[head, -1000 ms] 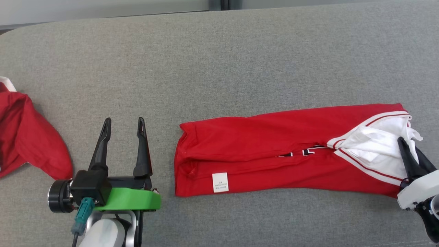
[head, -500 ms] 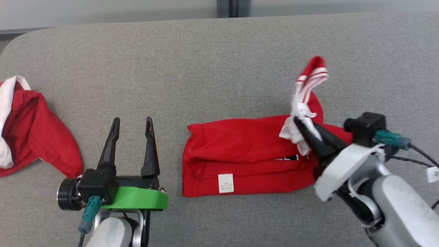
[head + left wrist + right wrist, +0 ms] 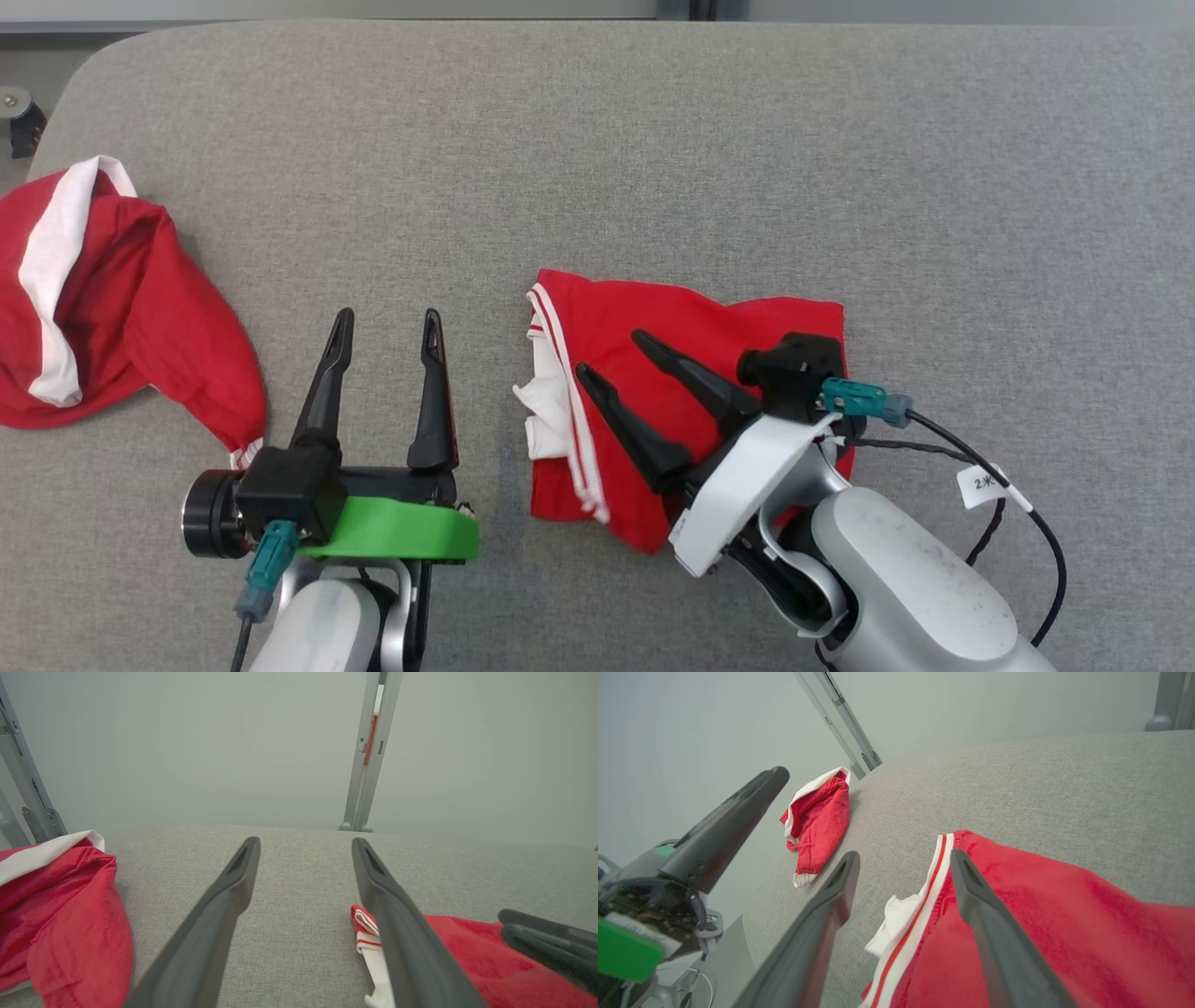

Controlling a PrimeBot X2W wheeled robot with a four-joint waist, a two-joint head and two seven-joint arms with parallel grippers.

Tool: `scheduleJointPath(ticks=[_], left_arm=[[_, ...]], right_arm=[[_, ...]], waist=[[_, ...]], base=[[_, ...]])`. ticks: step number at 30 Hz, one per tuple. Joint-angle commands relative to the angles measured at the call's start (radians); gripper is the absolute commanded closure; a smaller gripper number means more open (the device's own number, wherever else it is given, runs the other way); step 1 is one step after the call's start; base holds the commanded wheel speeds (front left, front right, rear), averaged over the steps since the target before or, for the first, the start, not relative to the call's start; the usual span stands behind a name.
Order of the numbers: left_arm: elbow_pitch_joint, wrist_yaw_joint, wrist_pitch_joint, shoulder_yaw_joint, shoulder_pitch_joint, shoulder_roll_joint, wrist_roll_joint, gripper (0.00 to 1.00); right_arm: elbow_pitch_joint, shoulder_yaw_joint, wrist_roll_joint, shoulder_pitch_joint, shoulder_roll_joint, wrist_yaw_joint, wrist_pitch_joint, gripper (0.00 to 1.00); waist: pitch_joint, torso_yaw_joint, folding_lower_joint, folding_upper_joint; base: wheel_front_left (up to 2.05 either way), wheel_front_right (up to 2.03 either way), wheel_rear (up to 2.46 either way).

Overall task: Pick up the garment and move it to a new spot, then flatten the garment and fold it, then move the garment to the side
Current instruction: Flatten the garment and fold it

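The garment is a red shirt with white, red-striped trim, folded into a compact block in the middle of the grey surface. Its trimmed edge faces left. My right gripper hovers open over the folded top layer, fingers pointing up-left, with nothing between them. The right wrist view shows the same gripper above the striped edge of the garment. My left gripper stands open just left of the garment, apart from it. In the left wrist view that gripper is empty, with the garment at the lower right.
A second red and white cloth lies bunched at the left edge of the grey padded surface. It also appears as a red heap in the right wrist view. Metal posts stand behind the far edge.
My right gripper swung the garment's trimmed end up and over to the left, doubling the garment, then opened and let go. The head camera shifted; the left arm held still.
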Motion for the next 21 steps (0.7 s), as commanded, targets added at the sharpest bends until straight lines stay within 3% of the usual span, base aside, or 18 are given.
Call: scheduleJointPath(ticks=[1, 5, 10, 16, 21], left_arm=[[0.002, -0.004, 0.0, 0.007, -0.012, -0.004, 0.015, 0.0], [0.006, -0.008, 0.0, 0.022, -0.001, -0.008, 0.022, 0.0], [0.013, -0.008, 0.0, 0.035, 0.013, -0.001, 0.033, 0.0], [0.015, -0.004, 0.0, 0.057, 0.035, 0.016, 0.036, 0.0], [0.011, 0.001, 0.001, 0.068, 0.06, 0.035, 0.031, 0.0]], right_arm=[[-0.003, 0.006, 0.001, -0.021, -0.01, 0.0, -0.033, 0.0], [-0.042, -0.014, -0.016, -0.04, -0.05, 0.0, -0.142, 0.0], [-0.084, -0.16, -0.078, 0.01, -0.133, 0.0, -0.232, 0.0], [-0.13, -0.388, -0.138, 0.15, -0.211, 0.0, -0.243, 0.0], [-0.181, -0.522, -0.17, 0.275, -0.213, 0.0, -0.22, 0.0]], waist=[[0.006, -0.001, 0.0, 0.0], [0.008, -0.015, 0.0, 0.0], [-0.003, -0.046, 0.0, 0.0], [-0.021, -0.091, 0.0, 0.0], [-0.039, -0.126, 0.0, 0.0]], base=[[0.0, 0.0, 0.0], [0.0, 0.0, 0.0], [0.0, 0.0, 0.0], [0.0, 0.0, 0.0], [0.0, 0.0, 0.0]])
